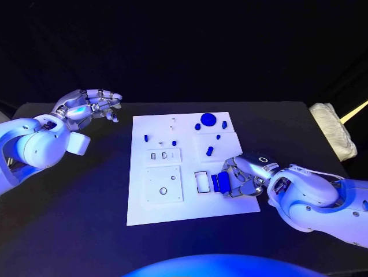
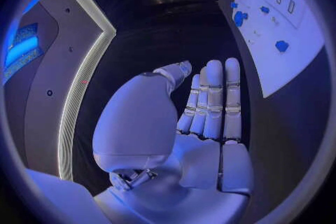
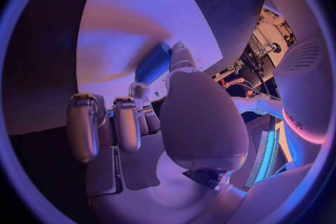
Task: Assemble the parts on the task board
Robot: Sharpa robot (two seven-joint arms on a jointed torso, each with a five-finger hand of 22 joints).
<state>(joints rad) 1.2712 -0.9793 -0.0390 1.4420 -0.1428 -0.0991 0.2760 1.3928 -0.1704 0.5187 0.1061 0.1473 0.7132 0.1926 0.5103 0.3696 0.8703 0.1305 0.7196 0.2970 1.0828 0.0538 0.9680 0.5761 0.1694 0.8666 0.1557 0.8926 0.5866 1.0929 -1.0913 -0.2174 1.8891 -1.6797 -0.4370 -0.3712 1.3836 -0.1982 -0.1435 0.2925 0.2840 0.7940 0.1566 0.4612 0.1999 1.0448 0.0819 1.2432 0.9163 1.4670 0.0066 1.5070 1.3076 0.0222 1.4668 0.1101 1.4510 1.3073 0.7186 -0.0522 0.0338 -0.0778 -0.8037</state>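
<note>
Now | right robot hand clamps blue part on task board | left robot hand empty, fingers apart

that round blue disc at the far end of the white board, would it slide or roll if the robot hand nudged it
Probably slide, not roll: the round blue disc appears to lie flat on the task board. It looks small and solid, so likely stiff and light. The board's smooth white face suggests little friction, so a light push might skate it toward the neighbouring small blue pieces.

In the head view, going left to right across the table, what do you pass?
left hand → task board → right hand, holding a blue part at the board's right edge → pale cloth bundle.
</note>
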